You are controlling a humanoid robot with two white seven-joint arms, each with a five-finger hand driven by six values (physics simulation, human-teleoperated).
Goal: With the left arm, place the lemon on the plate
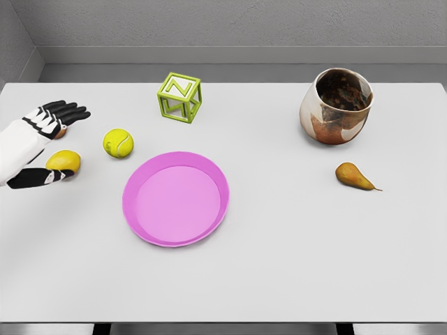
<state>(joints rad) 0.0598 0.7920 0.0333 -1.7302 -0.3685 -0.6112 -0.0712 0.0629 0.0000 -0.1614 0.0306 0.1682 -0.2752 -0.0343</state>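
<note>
The yellow lemon (pixel 63 161) lies on the white table near its left edge. My left hand (pixel 71 142) comes in from the left and is open around it. The black fingers (pixel 64 112) stretch out straight beyond the lemon, and the thumb (pixel 40 177) lies along its near side, touching or almost touching it. The fingers are not closed on the fruit. The pink plate (pixel 218 179) sits right of the lemon, towards the table's middle, with nothing on it. My right arm is out of view.
A yellow-green tennis ball (pixel 118 142) rests between the lemon and the plate's far rim. A green letter cube (pixel 180 97) stands behind the plate. At the right are a brown ceramic pot (pixel 336 106) and a pear (pixel 353 176).
</note>
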